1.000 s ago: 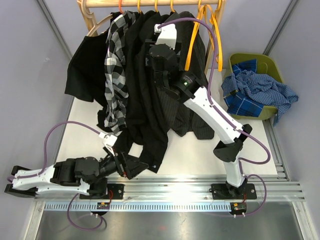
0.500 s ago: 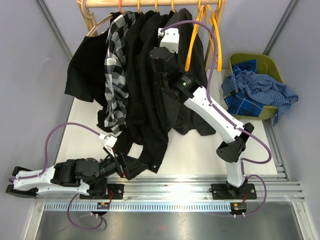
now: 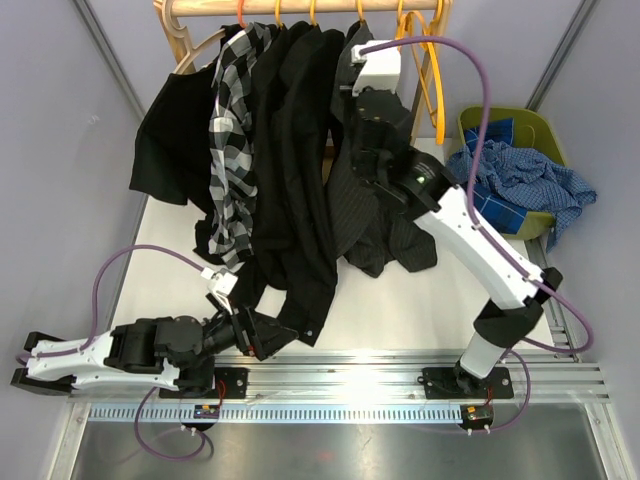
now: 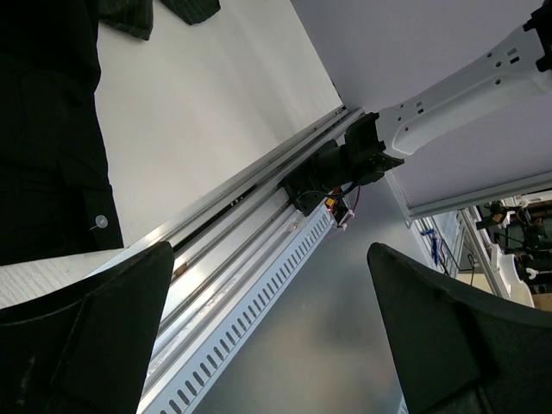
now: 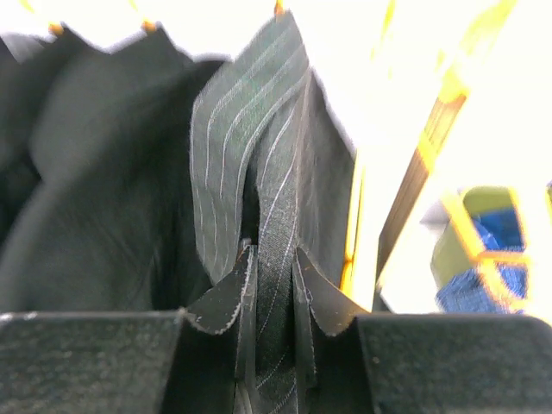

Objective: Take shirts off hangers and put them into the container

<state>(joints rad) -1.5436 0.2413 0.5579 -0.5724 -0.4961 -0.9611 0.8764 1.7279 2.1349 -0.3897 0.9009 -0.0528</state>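
Several shirts hang on orange hangers (image 3: pixel 312 12) from the rack: black ones (image 3: pixel 290 170), a black-and-white plaid one (image 3: pixel 230 130) and a charcoal pinstripe shirt (image 3: pixel 385 225) at the right. My right gripper (image 3: pixel 365 100) is high up by the rack. It is shut on a fold of the pinstripe shirt (image 5: pixel 250 147), and the cloth shows pinched in the right gripper (image 5: pixel 272 259). My left gripper (image 3: pixel 270 335) rests open and low beside the hem of a black shirt (image 4: pixel 52 172). Nothing lies between the left gripper's (image 4: pixel 267 345) fingers. The olive container (image 3: pixel 545 125) holds blue shirts (image 3: pixel 510 185).
Empty orange hangers (image 3: pixel 425 60) hang at the right end of the pale wooden rack (image 3: pixel 300 6). A blue sleeve spills over the container's right rim. An aluminium rail (image 3: pixel 350 375) runs along the near edge of the white table (image 3: pixel 400 310). Grey walls close in both sides.
My right gripper has shut on the pinstripe shirt and moved right and toward the rack, drawing that shirt away from the black ones. The left arm has stayed still.
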